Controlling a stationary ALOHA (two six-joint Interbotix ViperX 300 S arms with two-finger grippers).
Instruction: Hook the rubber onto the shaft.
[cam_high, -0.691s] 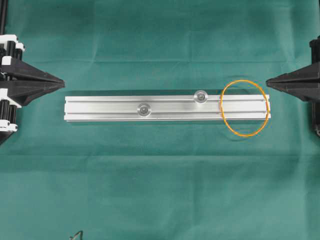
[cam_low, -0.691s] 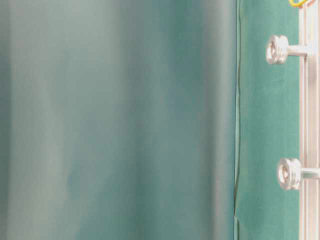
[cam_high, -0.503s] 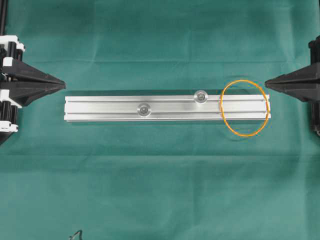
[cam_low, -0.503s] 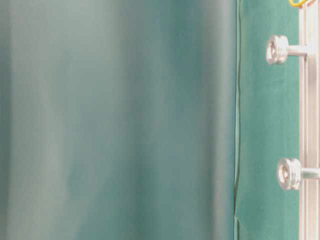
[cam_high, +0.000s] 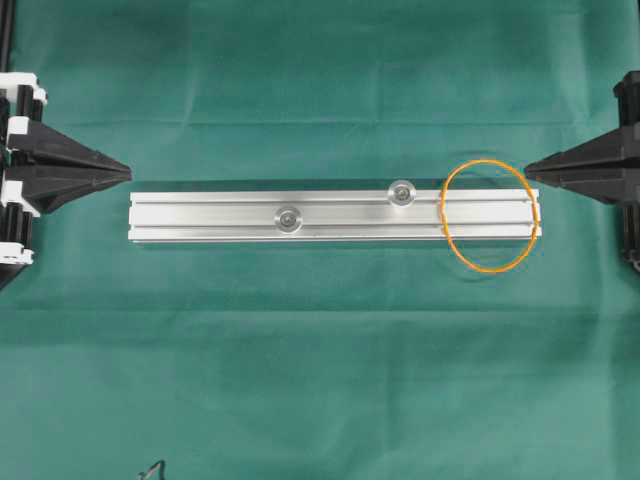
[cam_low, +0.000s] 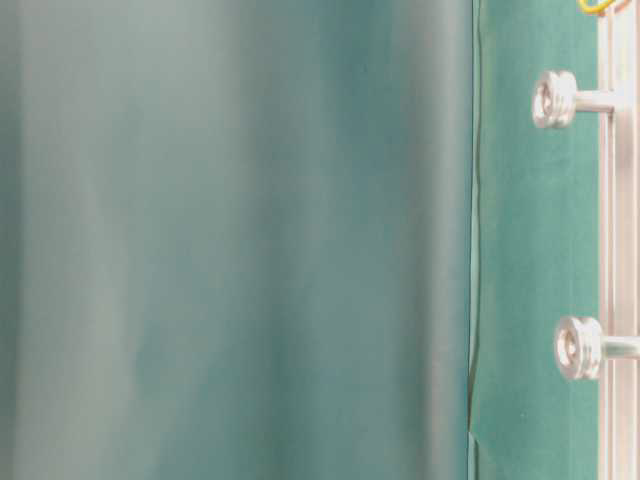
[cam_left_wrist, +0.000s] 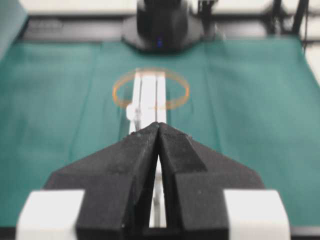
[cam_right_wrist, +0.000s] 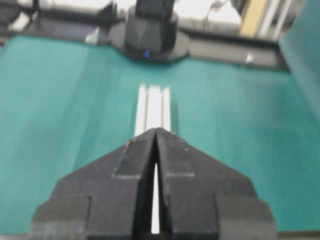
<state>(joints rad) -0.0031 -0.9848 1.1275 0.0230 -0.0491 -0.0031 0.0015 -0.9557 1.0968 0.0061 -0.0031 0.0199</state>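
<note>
The rubber (cam_high: 488, 161) is a thin orange loop lying across the top of the right end of the silver rail (cam_high: 200, 217), raised off the green cloth. Two round-headed shafts stand on the rail: one near the middle (cam_high: 288, 217) and one to its right (cam_high: 401, 193). My left gripper (cam_high: 127, 170) is shut and empty, just off the rail's left end. My right gripper (cam_high: 527, 168) is shut and empty, beside the loop's upper right. The left wrist view shows the rubber (cam_left_wrist: 188, 91) far ahead beyond my left gripper (cam_left_wrist: 159, 124). In the right wrist view my right gripper (cam_right_wrist: 155, 130) hides the rubber.
A green cloth (cam_high: 320, 360) covers the whole table. The table-level view shows both shafts (cam_low: 555, 98) (cam_low: 577, 347) sticking out from the rail (cam_low: 622, 240). A small dark cable end (cam_high: 152, 468) pokes in at the bottom edge.
The right gripper's tip has edged slightly left toward the rail's end and the left gripper has shifted a little. Rail and rubber have not moved.
</note>
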